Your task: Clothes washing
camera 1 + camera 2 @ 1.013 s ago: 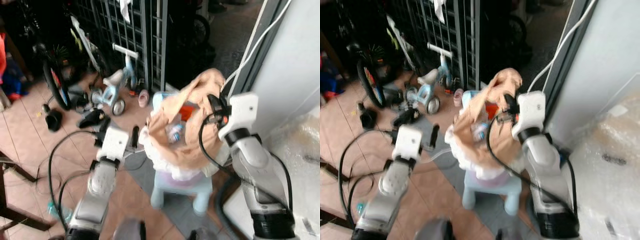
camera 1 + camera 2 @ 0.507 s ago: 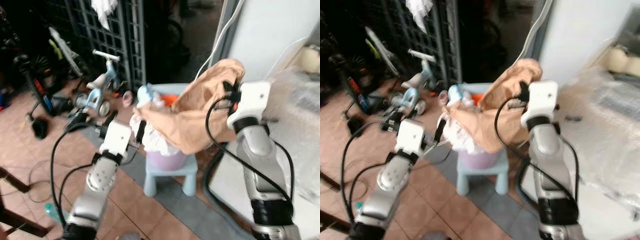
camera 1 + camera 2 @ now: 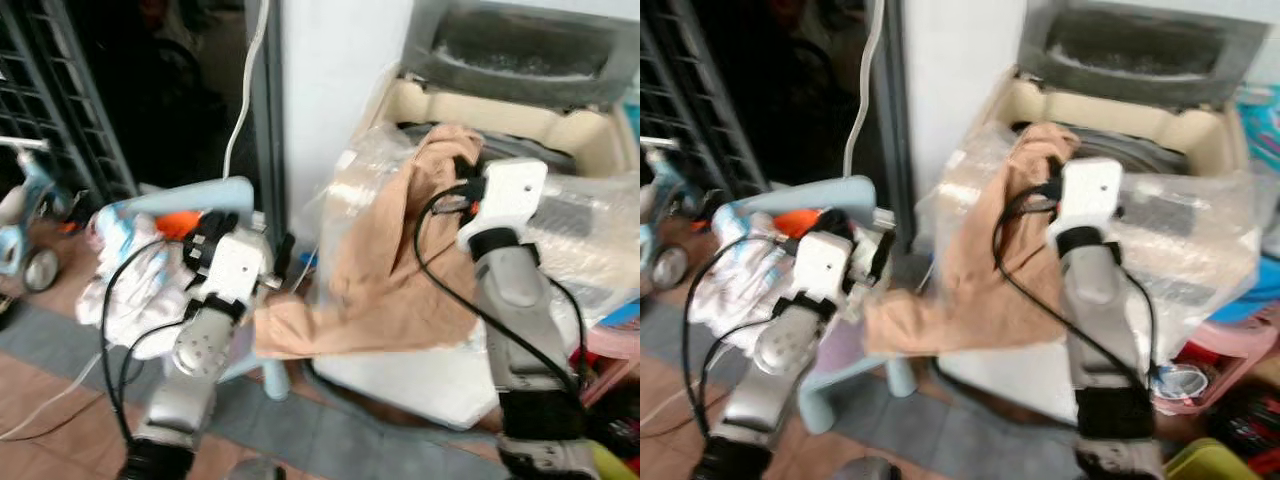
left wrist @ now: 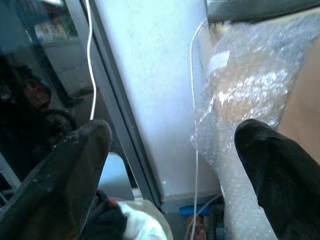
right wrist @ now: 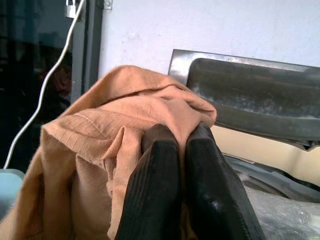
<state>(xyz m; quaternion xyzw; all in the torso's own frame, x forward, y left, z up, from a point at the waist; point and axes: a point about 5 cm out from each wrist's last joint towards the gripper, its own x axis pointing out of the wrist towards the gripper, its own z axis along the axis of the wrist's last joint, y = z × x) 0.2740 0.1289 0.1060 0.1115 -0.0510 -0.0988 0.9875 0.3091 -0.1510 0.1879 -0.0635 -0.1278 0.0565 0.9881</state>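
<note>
Right wrist view shows my right tool (image 5: 175,145) pressed together on a fold of the tan garment (image 5: 100,130), both fingers (image 5: 152,190) pinching cloth near its top edge. From the head cameras, I have that garment held up at the front rim of the washing machine (image 3: 560,120), whose lid stands open; most of the cloth hangs down over the bubble wrap (image 3: 600,230) covering the machine's front, and its lower corner trails toward my left arm. My left tool (image 4: 165,150) is spread wide and holds nothing, hovering beside the machine's wrapped corner, close to the blue chair (image 3: 190,195) piled with more laundry (image 3: 140,285).

To do this well, I judge I should lift the pinch higher and carry it forward over the drum opening before letting go, so the hanging tail clears the rim rather than dragging on the plastic. The left tool could gather the trailing corner and feed it in. Releasing too early would likely let the weight slide everything off the front.
</note>
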